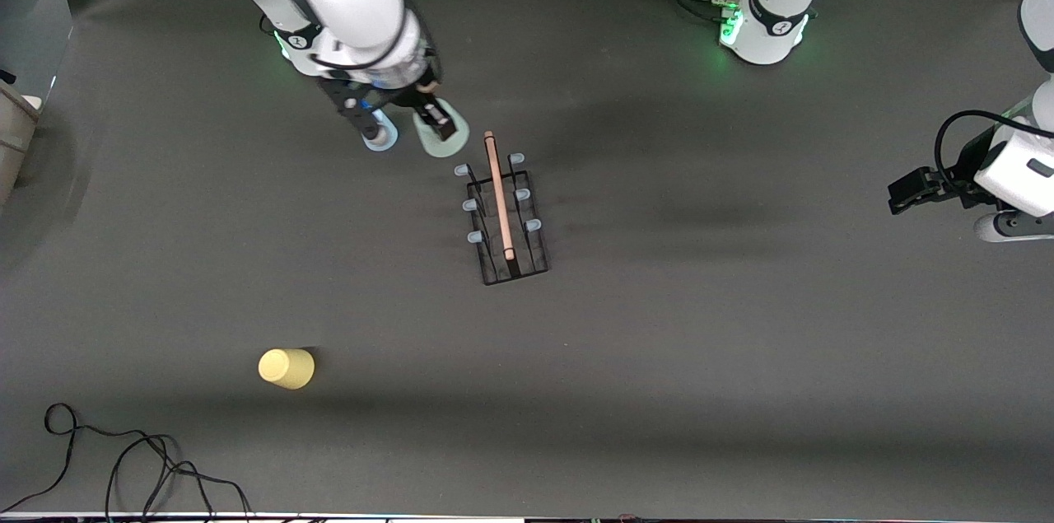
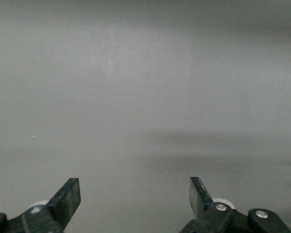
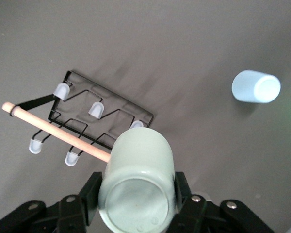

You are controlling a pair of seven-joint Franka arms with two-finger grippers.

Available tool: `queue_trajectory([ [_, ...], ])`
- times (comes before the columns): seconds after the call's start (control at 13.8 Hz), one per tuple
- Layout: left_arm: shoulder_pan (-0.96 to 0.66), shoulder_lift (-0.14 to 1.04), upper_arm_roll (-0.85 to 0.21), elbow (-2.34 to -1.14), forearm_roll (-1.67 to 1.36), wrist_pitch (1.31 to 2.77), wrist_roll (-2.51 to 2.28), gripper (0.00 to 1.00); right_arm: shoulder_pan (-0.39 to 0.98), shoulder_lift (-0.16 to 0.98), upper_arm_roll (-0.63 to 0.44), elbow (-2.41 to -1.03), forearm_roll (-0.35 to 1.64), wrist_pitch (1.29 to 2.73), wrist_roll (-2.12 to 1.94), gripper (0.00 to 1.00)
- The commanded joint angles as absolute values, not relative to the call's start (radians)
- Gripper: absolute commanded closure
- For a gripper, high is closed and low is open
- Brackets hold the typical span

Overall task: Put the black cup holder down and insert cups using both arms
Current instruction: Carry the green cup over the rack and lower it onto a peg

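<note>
Table: dark grey mat [image 1: 741, 358] filled the whole front view, with a loose black cable [image 1: 123, 465] lying at the edge nearest the camera, toward the right arm's end.
Front, rack: black cup holder [image 1: 504, 214] stood about mid-table, wooden rod handle [image 1: 498, 193] on top, pale-tipped pegs on both sides, all bare.
Front, right gripper: right gripper [image 1: 405, 121] was clamped on the mint green cup [image 1: 445, 137], just beside the rack's end that's farther from the camera.
Front, other cups: light blue cup [image 1: 380, 137] sat right beside the mint one, partly under the gripper; yellow cup [image 1: 286, 368] stood well apart, nearer the camera.
Front, left gripper: left gripper [image 1: 906, 195] waited at the left arm's end of the table.
Left wrist: left gripper [image 2: 135, 196] had its fingers spread wide, just bare mat under it.
Right wrist: right gripper [image 3: 137, 194] squeezed the mint green cup [image 3: 138, 179] from both sides, over the black cup holder [image 3: 99, 119]; the light blue cup [image 3: 256, 86] stood on the mat.
</note>
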State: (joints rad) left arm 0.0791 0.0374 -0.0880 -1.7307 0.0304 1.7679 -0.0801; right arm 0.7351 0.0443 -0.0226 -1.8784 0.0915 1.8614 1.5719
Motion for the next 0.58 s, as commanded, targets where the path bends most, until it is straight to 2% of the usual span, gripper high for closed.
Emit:
queue_trajectory([
  [0.0,0.064,0.043,-0.086,-1.698,0.02,1.764,-0.067,0.0,0.741,0.064,-0.038,-1.879,0.095,1.882,1.597,1.0],
  [0.51,0.055,0.046,-0.086,-1.692,0.02,1.766,-0.075,0.0,0.742,0.072,-0.043,-2.066,0.092,2.132,1.595,1.0],
])
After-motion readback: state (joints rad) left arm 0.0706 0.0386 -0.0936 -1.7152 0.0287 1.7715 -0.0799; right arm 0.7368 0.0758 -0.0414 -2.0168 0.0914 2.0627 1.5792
